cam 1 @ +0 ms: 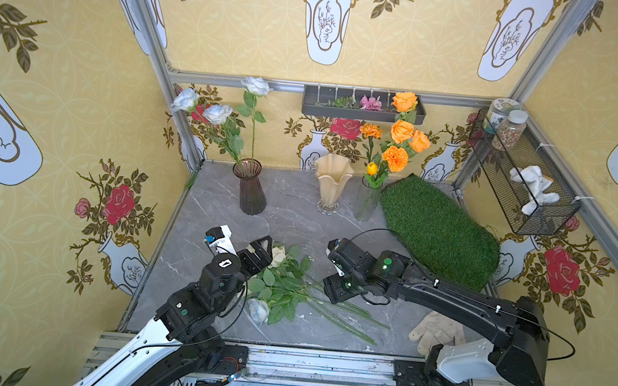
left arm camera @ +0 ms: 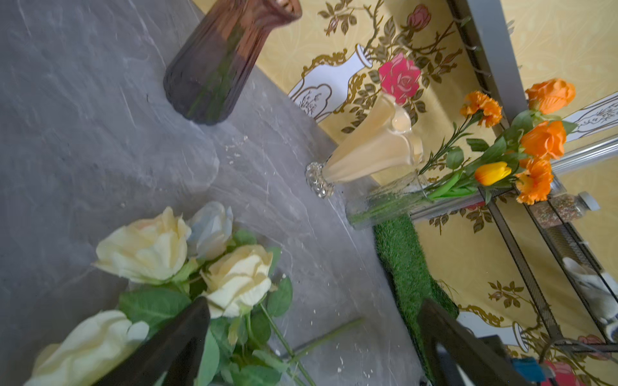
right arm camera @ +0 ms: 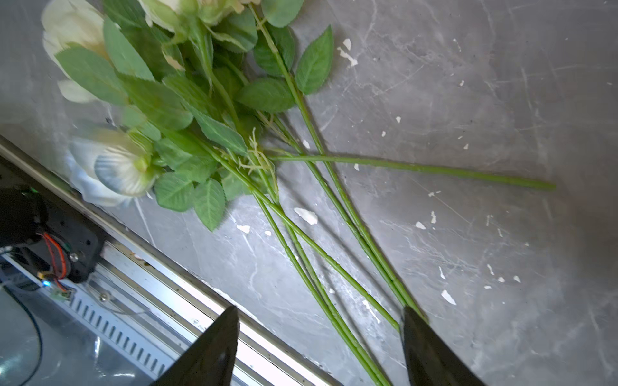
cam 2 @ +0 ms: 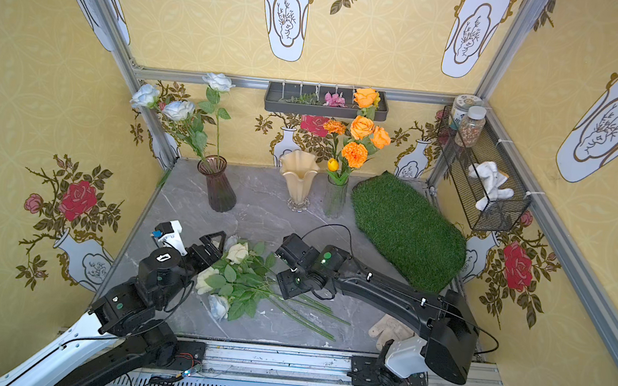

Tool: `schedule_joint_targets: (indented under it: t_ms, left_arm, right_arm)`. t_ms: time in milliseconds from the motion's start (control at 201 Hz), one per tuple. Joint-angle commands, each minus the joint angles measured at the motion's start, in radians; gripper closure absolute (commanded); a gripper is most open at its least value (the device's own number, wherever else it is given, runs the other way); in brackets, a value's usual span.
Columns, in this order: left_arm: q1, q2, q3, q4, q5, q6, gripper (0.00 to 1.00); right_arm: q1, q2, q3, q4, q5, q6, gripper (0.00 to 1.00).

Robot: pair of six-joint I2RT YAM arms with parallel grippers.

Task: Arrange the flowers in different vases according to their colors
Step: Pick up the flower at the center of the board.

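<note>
Black left gripper hangs at eight o'clock over the grey veined stone-look tabletop, jaws wide, one finger across the loose bunch of cream-white and pale blue roses lying at seven. Its wrist view shows three cream blooms that the gripper mostly hides from above. Right gripper, toward five o'clock, stands wide too, straddling smooth green stems, plain only from its wrist. At the back: smoky purple-brown ribbed glass vase at eleven holding bluish-white roses, cream ruffled-rim vase at twelve, clear ribbed glass vase at one holding orange roses and marigolds.
</note>
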Motion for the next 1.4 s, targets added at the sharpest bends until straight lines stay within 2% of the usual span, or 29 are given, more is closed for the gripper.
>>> schedule_joint_targets:
  t_ms: [0,169,458,747,1051,1280,1400]
  left_arm:
    - [-0.044,-0.046,-0.036,0.055,-0.080,-0.072,0.02]
    - [-0.048,-0.098,-0.095,0.096,-0.051,-0.081,0.03]
    - [-0.048,-0.261,-0.182,0.097,-0.105,-0.113,0.00]
    - [-0.047,-0.201,-0.161,0.101,-0.110,-0.110,0.00]
    - [-0.047,-0.178,-0.157,0.102,-0.125,-0.125,0.00]
    - [-0.048,-0.177,-0.156,0.100,-0.131,-0.131,0.00]
    - [-0.047,-0.173,-0.154,0.099,-0.136,-0.135,0.00]
  right_arm:
    - [0.000,0.026,0.030,-0.031,0.017,-0.125,0.27]
    - [0.006,0.089,0.032,0.014,-0.106,-0.194,0.41]
    - [0.014,0.211,-0.034,0.122,-0.088,-0.257,0.54]
    - [0.015,0.343,-0.008,0.139,-0.021,-0.312,0.63]
    - [0.014,0.382,-0.007,0.149,-0.002,-0.349,0.71]
    - [0.017,0.407,0.024,0.118,0.025,-0.386,0.92]
    - [0.023,0.388,0.047,0.100,0.060,-0.412,0.97]
